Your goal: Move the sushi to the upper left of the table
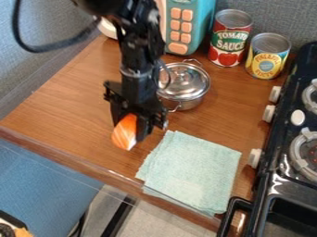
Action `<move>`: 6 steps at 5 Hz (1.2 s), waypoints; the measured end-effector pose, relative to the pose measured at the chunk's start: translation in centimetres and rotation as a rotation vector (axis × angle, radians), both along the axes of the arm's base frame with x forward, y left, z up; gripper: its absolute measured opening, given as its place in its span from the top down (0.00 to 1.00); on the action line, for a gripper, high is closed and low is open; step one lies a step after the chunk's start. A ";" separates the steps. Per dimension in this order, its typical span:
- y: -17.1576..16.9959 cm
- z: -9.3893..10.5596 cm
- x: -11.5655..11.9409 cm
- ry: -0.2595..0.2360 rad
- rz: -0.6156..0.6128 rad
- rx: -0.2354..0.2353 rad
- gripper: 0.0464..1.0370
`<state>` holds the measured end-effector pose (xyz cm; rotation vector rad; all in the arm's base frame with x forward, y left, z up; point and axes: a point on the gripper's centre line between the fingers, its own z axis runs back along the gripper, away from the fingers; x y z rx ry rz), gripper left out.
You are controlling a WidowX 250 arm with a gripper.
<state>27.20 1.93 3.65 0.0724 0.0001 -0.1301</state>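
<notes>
The wooden table runs off the left edge of the view, and part of its surface is hidden behind the arm. The black stove is cut off by the right and bottom edges, so both burners show only in part. The black robot arm enters from the top edge, its upper end cut off; it hangs nearly upright, pointing down to the table's left-middle part, a dark cable looping out beside it at the left. Behind it, the teal toy appliance loses its top to the view's edge and some of its left side to the arm. The pale green cloth lies at the table's front edge. The lidded metal pot is partly covered by the arm on its left. Two cans, tomato sauce and pineapple, stand near the back wall. The claw is closed about the sushi, its tips angled down and toward the front edge. The orange-and-white sushi sits left of the cloth, partly masked by the claw; whether its underside touches the wood, I cannot tell.
</notes>
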 end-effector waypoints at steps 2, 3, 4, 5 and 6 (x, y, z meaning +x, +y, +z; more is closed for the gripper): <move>3.6 3.7 4.1 -0.066 0.140 -0.027 0.47; 6.6 2.3 8.1 -0.040 0.217 -0.020 0.47; 9.2 1.8 10.5 -0.053 0.250 0.006 0.47; 10.9 1.1 11.5 -0.068 0.248 0.010 0.47; 12.0 -0.2 11.5 -0.045 0.236 0.023 0.47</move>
